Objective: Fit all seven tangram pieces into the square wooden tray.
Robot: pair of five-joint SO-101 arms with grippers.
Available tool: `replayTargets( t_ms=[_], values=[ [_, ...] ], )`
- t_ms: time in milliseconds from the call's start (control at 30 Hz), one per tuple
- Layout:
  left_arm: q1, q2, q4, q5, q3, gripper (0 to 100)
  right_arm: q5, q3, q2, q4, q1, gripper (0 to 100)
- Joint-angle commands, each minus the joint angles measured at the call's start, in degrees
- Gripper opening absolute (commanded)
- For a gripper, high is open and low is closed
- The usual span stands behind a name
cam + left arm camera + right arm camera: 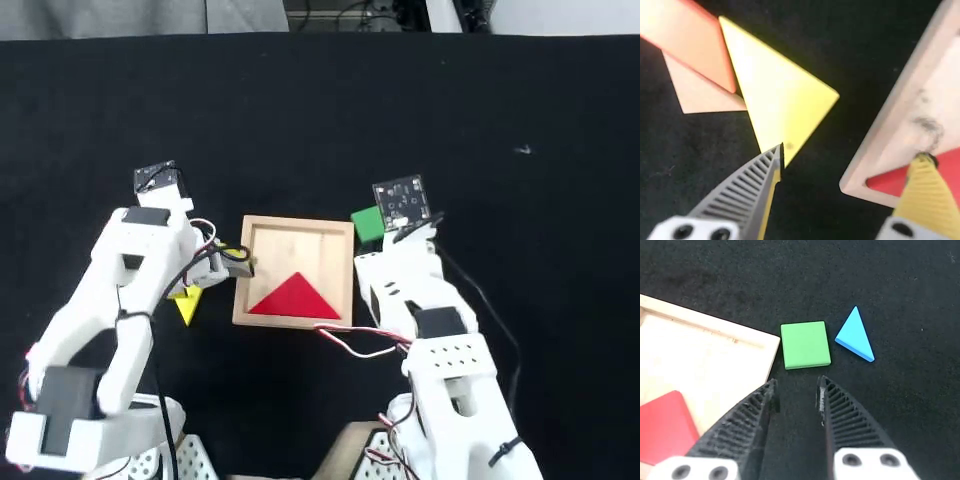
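The square wooden tray (pixel 298 222) lies between the arms with a red triangle (pixel 296 297) in it. My left gripper (pixel 850 160) is open and straddles the tray's rim (pixel 900 115): its grey fingertip (pixel 771 162) touches a yellow triangle (pixel 777 100) outside, and its yellow fingertip is over the red triangle (pixel 887 181). Two orange pieces (pixel 690 35) lie beside the yellow one. My right gripper (pixel 796 390) is open with a narrow gap and holds nothing, just short of a green square (pixel 805 344). A blue triangle (pixel 855 335) lies beside the square.
A black cloth covers the table. The green square (pixel 367 222) sits close to the tray's far right corner. The yellow triangle (pixel 187 303) lies left of the tray under the left arm. Open cloth stretches behind the tray.
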Motion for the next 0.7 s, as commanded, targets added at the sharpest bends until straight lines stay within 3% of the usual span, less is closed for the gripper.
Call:
replayTargets(
  t_ms=[0, 400, 667],
  values=[
    [-3.03, 1.41, -0.62, 1.85, -4.44, 37, 0.7, -0.57, 0.04, -1.32, -0.62, 13.8],
    [-5.76, 2.02, -8.79, 4.48, -0.84, 38, 0.7, -0.57, 0.04, -1.41, -0.7, 13.8],
    [-6.99, 2.02, -9.41, 4.04, 0.92, 38, 0.7, -0.57, 0.04, -1.41, -0.7, 13.8]
  ],
)
